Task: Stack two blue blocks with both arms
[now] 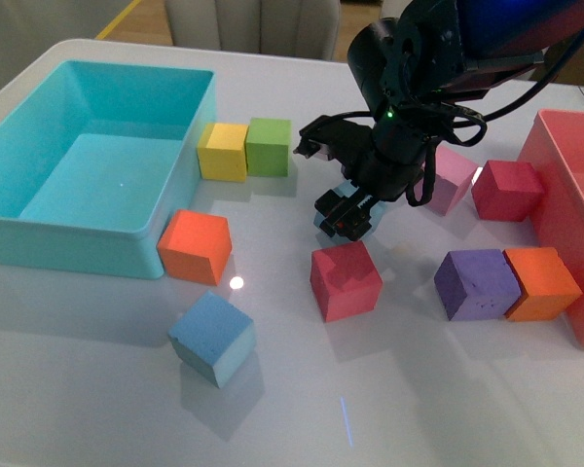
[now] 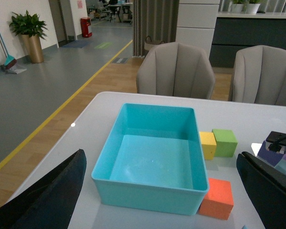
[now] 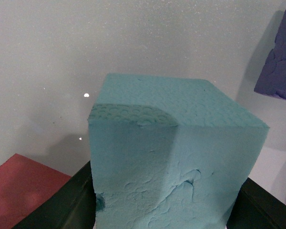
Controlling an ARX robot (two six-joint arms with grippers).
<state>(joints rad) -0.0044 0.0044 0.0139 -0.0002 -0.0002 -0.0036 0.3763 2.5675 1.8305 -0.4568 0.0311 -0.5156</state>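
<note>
1. The right gripper is opening around a blue block, pads beside two opposite faces.
2. This cube stands upright, just behind the red block.
3. The left gripper is spread wide and holds nothing.
4. The other blue block lies apart, corner forward.

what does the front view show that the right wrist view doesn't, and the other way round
Only the front view: the turquoise bin, the second blue block lying loose, and the right gripper from outside. Only the right wrist view: the pitted faces of the first blue block, a jaw opening on each side. Both: that block, a red cube and a purple cube.
</note>
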